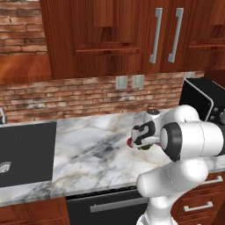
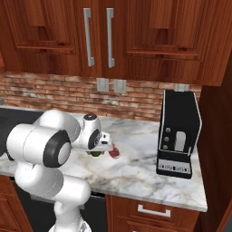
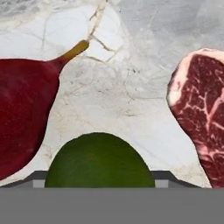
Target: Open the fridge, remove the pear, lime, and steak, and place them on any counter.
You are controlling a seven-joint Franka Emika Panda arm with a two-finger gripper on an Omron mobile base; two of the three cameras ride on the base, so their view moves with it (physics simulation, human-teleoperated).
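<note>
Steak (image 3: 203, 113) and pear (image 3: 22, 113) edge-cropped

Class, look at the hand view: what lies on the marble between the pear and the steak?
In the hand view, bare counter separates the pear from the steak; the lime sits lower, nearest the camera.
</note>
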